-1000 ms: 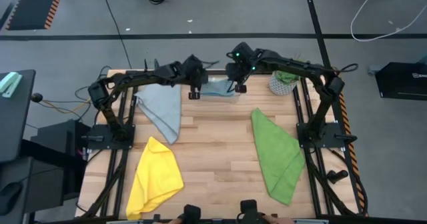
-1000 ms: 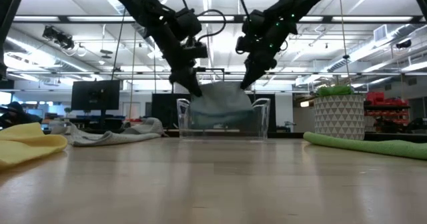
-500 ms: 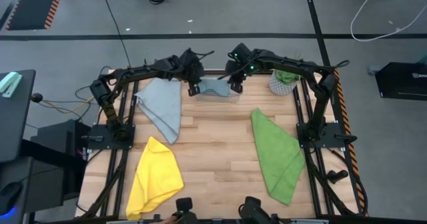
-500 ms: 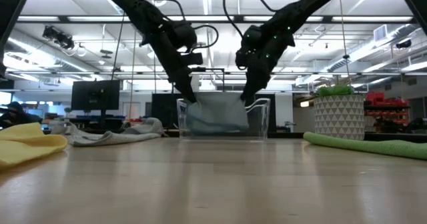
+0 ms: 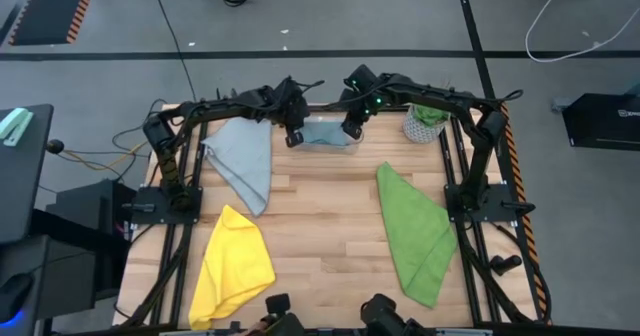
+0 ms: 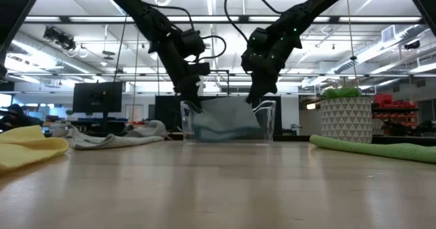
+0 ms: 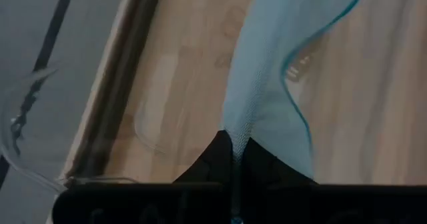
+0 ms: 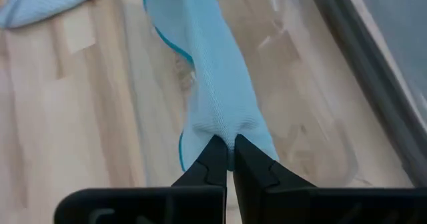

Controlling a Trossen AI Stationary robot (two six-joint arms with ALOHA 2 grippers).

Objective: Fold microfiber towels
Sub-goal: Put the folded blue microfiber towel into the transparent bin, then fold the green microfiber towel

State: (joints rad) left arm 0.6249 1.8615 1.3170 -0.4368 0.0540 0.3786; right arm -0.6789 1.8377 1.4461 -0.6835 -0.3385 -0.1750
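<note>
Grippers, left [image 7: 235,159] and right [image 8: 225,159], each pinch 1 end of the light blue towel [image 5: 324,134], slung between them inside the clear bin [image 6: 267,123].

The left pincer [image 7: 235,159] pinches a light blue towel [image 7: 280,71] above the wooden bench [image 7: 180,84]; beside it, seemingly a clear bin's rim [image 7: 27,164].

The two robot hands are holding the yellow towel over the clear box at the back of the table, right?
Not quite: the towel they hold is light blue, not yellow. The wrist views show the left gripper and right gripper each shut on the light blue towel, over the clear box at the back. In the high view the yellow towel lies untouched at the front.
</note>
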